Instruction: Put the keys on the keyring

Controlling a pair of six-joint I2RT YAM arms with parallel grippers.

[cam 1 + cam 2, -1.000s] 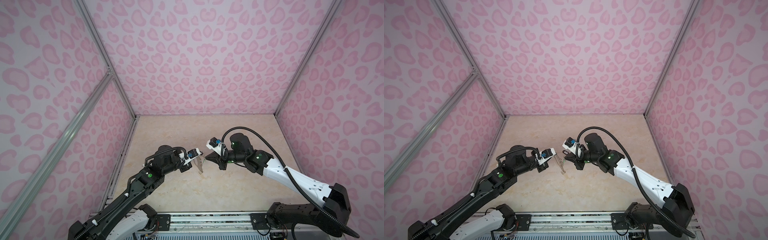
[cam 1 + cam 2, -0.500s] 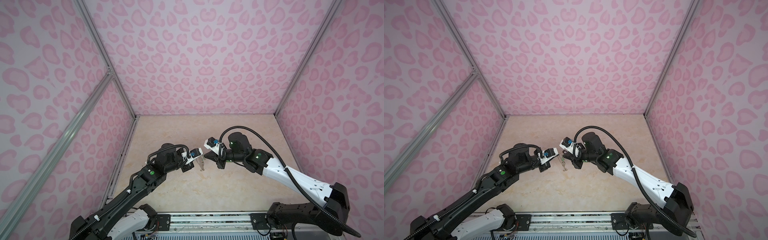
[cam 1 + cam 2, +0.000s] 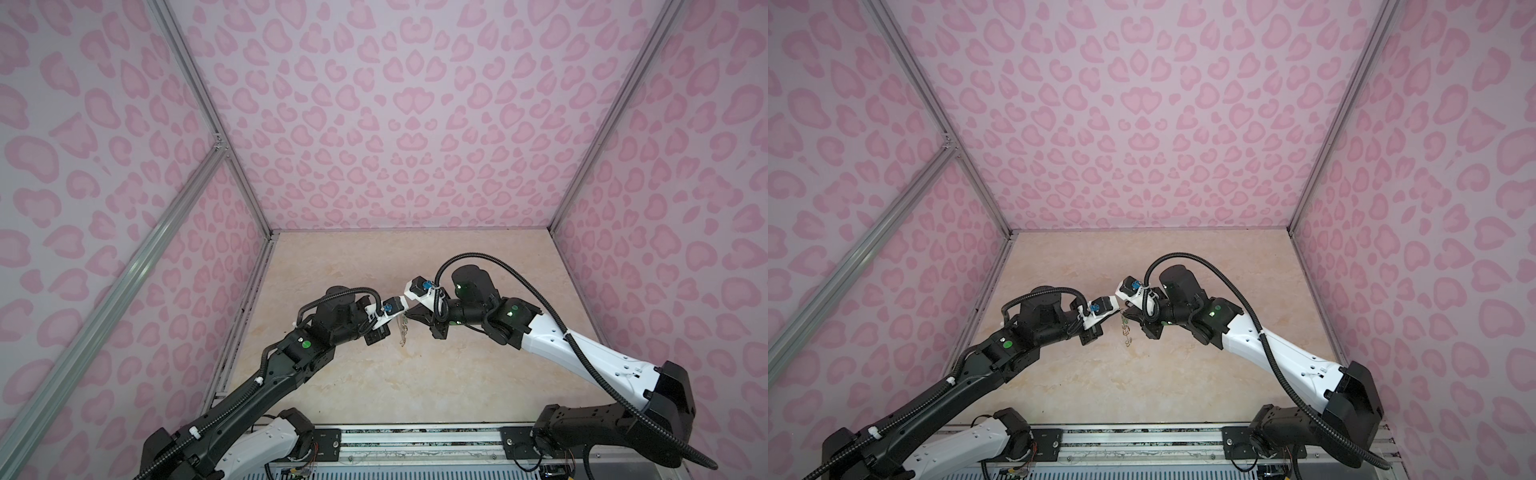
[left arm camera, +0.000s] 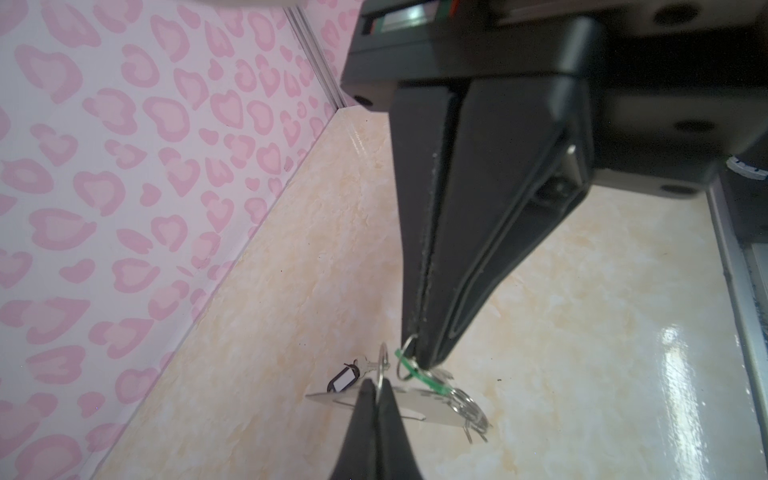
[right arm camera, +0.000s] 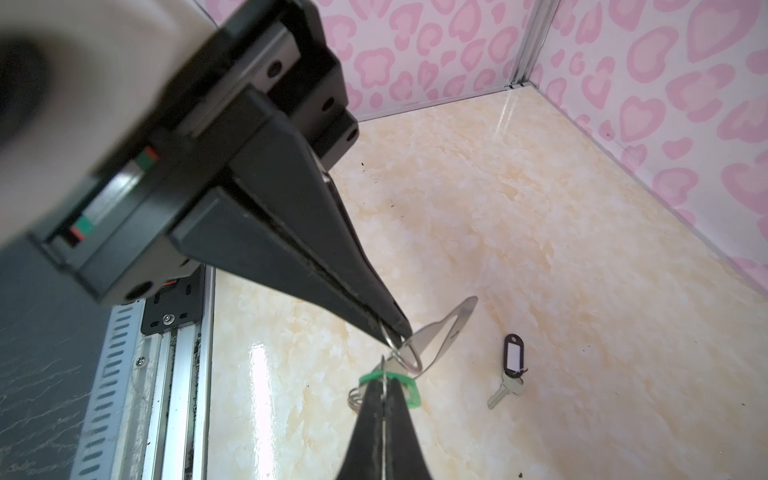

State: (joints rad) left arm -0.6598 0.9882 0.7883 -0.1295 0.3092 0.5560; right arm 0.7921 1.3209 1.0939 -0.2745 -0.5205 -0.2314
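In both top views, closed left pincer (image 3: 399,323) and closed right pincer (image 3: 408,319) meet at the keyring (image 3: 403,335) (image 3: 1126,329), apparently dangling. Left wrist: left nips its ring (image 4: 382,362), right the green-tagged key (image 4: 429,385). Right wrist: black-tagged key (image 5: 512,365) lies on surface (image 5: 540,208) near keyring.

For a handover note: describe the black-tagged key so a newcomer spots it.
On the beige marbled tabletop, look near the grey keyring held up. A key lies flat there alone; its black tag with a white label differs from the green tag held aloft.
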